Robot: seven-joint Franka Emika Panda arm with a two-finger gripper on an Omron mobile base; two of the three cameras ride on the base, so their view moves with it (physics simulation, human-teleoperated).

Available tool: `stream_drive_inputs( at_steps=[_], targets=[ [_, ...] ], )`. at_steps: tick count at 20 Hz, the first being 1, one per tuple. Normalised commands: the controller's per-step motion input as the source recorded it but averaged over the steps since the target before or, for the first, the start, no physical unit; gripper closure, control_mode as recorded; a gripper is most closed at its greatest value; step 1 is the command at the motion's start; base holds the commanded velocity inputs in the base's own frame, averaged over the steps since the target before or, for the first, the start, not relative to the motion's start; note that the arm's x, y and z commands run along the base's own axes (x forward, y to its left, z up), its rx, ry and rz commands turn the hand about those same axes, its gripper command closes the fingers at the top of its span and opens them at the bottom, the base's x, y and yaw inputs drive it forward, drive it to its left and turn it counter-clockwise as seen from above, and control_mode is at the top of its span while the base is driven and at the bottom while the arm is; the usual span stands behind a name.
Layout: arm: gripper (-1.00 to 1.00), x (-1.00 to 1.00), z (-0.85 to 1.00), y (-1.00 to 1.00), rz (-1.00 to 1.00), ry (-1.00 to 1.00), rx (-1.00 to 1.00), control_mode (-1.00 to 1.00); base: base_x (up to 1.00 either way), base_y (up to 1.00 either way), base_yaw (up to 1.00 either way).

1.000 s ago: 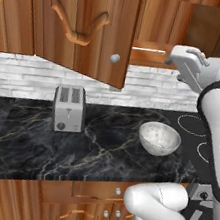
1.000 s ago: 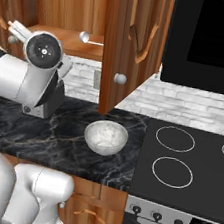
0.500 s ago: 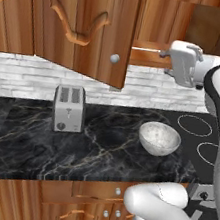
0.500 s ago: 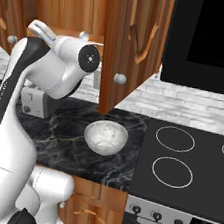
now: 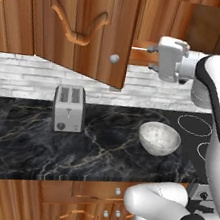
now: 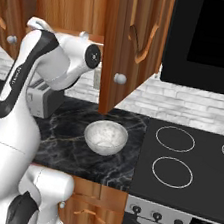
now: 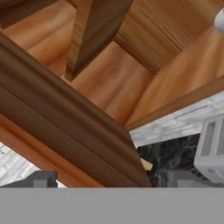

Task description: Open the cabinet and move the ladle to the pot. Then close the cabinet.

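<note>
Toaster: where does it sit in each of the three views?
Left base view: toaster left of centre, on the black counter.
Right base view: toaster at left, partly behind the arm.
Hand view: toaster at the right edge.
Shared landmark: open cabinet door above it.

My base faces a black marble counter [image 5: 89,154] veined in pale grey. A silver two-slot toaster [image 5: 69,108] stands upright on it at about ten o'clock, near the brick back wall. A white speckled bowl [image 5: 159,138] sits at about two o'clock, well apart from the toaster, just beside the black cooktop [image 6: 187,165] with its white burner rings.
</note>
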Motion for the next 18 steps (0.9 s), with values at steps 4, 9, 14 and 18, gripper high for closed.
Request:
stream_drive_inputs(
  at_steps=[4, 9, 14, 18],
  targets=[
    [-1.00, 0.03, 0.00, 0.43, 0.11, 0.00, 0.04, -1.00, 0.00, 0.00, 0.00],
    [-1.00, 0.00, 0.00, 0.37, 0.12, 0.00, 0.02, -1.00, 0.00, 0.00, 0.00],
    [-1.00, -0.08, 0.00, 0.33, 0.15, 0.00, 0.00, -1.00, 0.00, 0.00, 0.00],
    [-1.00, -0.06, 0.00, 0.34, 0.17, 0.00, 0.01, -1.00, 0.00, 0.00, 0.00]
  ],
)
